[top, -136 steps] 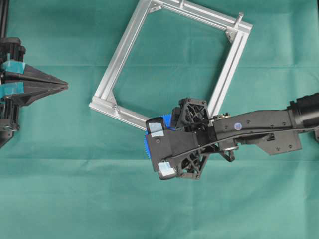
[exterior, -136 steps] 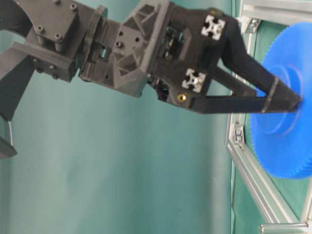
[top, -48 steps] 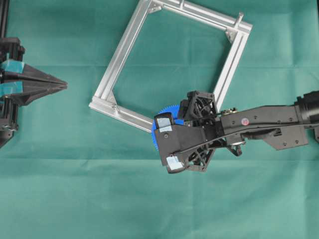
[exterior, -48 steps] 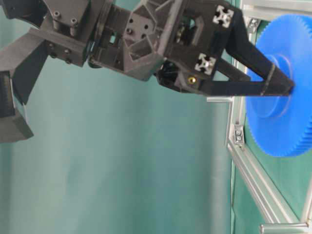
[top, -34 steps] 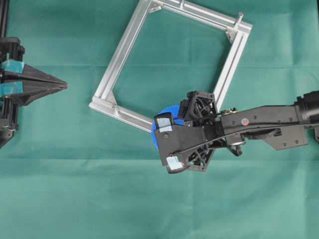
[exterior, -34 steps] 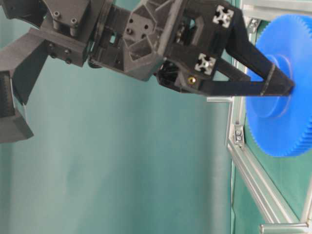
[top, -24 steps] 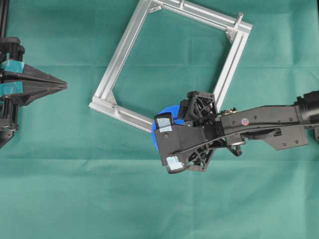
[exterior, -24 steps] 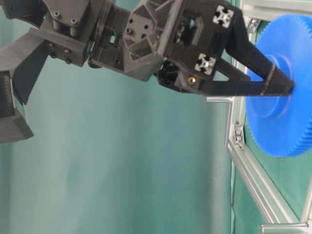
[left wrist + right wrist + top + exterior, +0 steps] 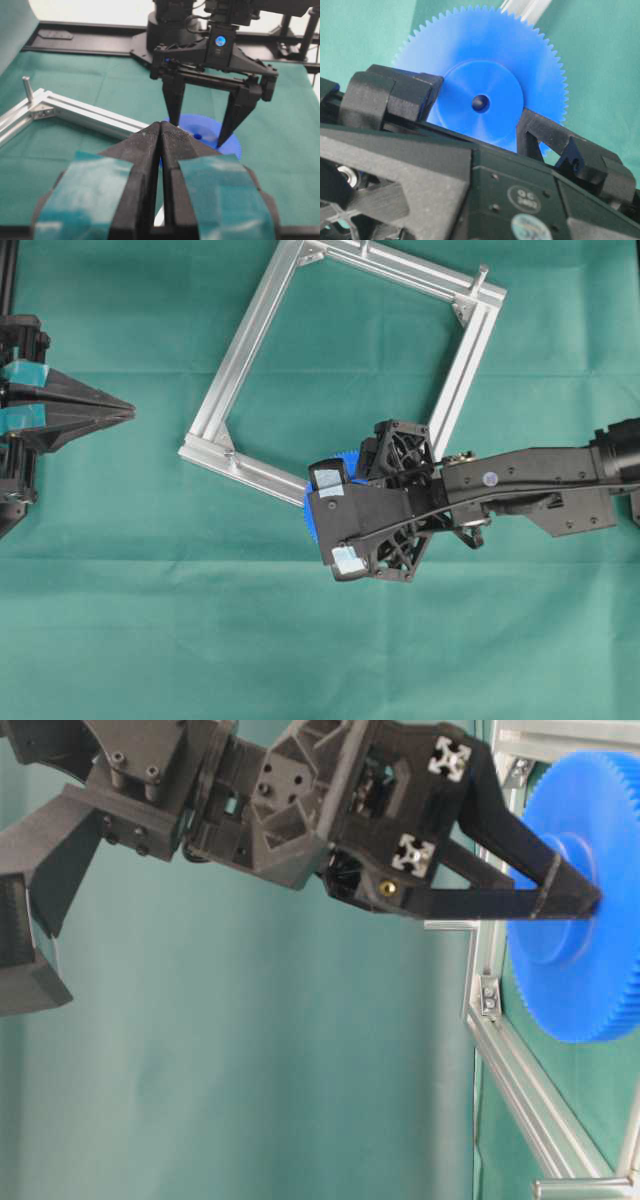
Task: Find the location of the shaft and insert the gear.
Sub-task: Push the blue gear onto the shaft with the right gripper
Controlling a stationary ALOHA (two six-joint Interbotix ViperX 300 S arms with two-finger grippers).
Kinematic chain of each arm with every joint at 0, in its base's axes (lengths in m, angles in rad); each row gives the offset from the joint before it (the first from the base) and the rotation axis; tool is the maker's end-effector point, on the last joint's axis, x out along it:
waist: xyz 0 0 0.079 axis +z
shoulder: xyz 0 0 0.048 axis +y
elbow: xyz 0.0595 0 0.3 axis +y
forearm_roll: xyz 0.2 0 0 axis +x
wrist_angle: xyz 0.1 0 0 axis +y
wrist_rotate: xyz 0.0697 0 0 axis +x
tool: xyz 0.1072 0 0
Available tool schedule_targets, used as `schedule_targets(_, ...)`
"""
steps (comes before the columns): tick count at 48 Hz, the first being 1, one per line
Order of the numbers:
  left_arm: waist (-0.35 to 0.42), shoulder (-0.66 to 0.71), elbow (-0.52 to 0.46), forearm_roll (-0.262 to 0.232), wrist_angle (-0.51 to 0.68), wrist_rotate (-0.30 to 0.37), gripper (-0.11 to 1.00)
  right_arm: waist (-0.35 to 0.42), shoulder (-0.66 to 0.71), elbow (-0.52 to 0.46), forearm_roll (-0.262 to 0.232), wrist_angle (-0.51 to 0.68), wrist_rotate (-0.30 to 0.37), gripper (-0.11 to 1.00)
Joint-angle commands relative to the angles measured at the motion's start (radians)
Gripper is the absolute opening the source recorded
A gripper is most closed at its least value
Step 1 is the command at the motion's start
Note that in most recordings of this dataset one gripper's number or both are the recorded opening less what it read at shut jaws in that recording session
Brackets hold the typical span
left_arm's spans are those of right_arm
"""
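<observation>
The gear [image 9: 485,55], a bright blue toothed disc, hangs in my right gripper [image 9: 477,112]. The fingers [image 9: 400,92] are shut on either side of its raised hub. In the overhead view only blue slivers of the gear [image 9: 312,515] show under the right gripper [image 9: 337,519], at the frame's near rail. From table level the fingertips [image 9: 596,902] press the gear [image 9: 585,970]. Thin silver pins [image 9: 482,275] [image 9: 365,248] stand on the frame's far rail. I cannot tell whether either is the shaft. My left gripper [image 9: 133,412] is shut and empty at the far left.
A square aluminium frame [image 9: 245,340] lies tilted on the green cloth, with corner brackets [image 9: 228,452] inside it. In the left wrist view the left gripper [image 9: 161,125] hides part of the gear [image 9: 207,131], and a pin [image 9: 27,89] stands at a frame corner.
Since the earliest frames the right gripper has carried the gear rightward and closer to the frame's near rail. Over the last second it has only shifted slightly. The left arm has stayed still.
</observation>
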Motion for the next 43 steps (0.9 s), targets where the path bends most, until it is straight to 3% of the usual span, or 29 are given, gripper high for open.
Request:
schedule_targets(1, 0.003, 0.005, -0.028, -0.003, -0.005, 0.0, 0.02, -0.008, -0.023, -0.008, 0.003, -0.003, -0.003, 0.69)
schedule_targets(43, 0.002, 0.005, -0.029, -0.003, -0.002, -0.002, 0.02, -0.021, -0.051, 0.035, 0.002, -0.072, -0.009, 0.69)
